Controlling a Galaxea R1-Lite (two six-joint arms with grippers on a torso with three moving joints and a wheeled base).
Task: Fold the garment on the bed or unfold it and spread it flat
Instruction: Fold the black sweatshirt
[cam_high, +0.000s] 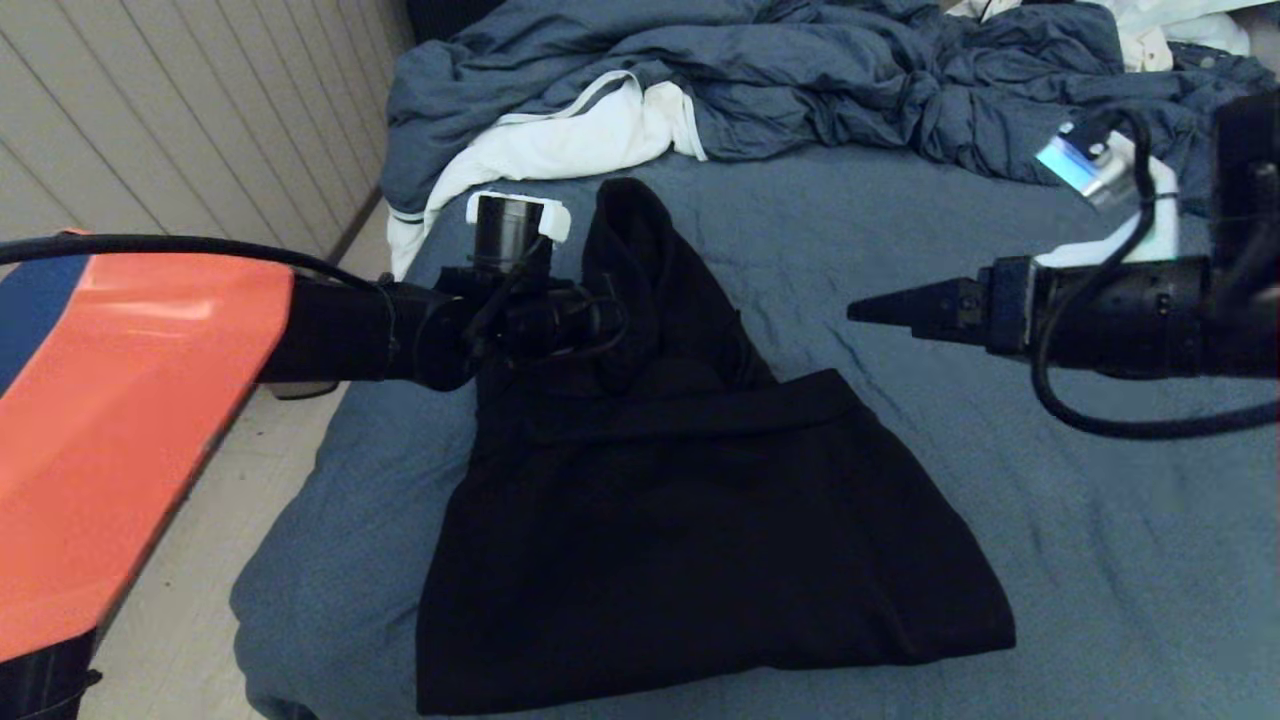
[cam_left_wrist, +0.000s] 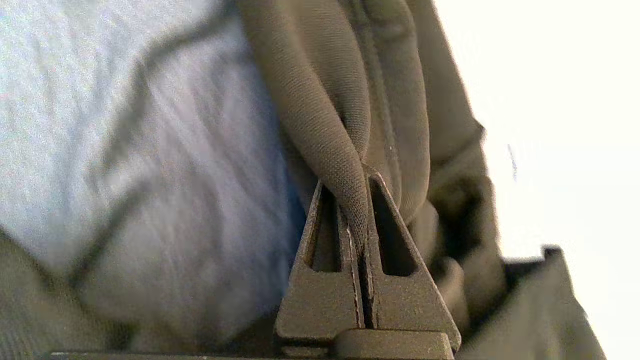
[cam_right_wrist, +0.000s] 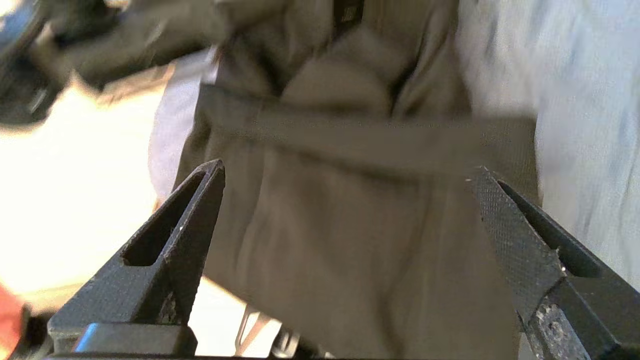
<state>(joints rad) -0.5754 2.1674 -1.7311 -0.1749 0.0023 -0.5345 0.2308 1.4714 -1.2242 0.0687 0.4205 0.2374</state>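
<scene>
Nearest the robot, the lower body of the plain black long-sleeved hoodie (cam_high: 700, 540) is seen lying flat on the wide bed with its slightly wrinkled blue-grey sheet (cam_high: 1080, 560). The hoodie is spread in a broad triangle, widest at the near hem, with a folded band of cloth crossing it midway.

Above that band, on the robot's left side, the left gripper (cam_high: 600, 318) is seen reaching in over the garment's upper part. In the left wrist view its two dark, ribbed triangular fingers (cam_left_wrist: 325, 280) are pressed together on a fold of the black fabric (cam_left_wrist: 325, 125), so the cloth is pinched and lifted. It is judged that this hold is kept so that the upper portion can be drawn over or pulled out.

To the right, at about the same depth, the right gripper (cam_high: 870, 311) is held above the bare sheet, just beside the hoodie and clear of it. In the right wrist view its fingers (cam_right_wrist: 195, 225) are spread wide, with nothing between them, and are aimed at the garment (cam_right_wrist: 350, 240). It is judged to be readied for a second hold.

Beyond, the pointed hood is laid toward the far end. Behind it a white cloth with a dark stripe (cam_high: 560, 140) and a rumpled blue-grey comforter (cam_high: 800, 70) are heaped.

No brand, label or legible writing can be made out.
</scene>
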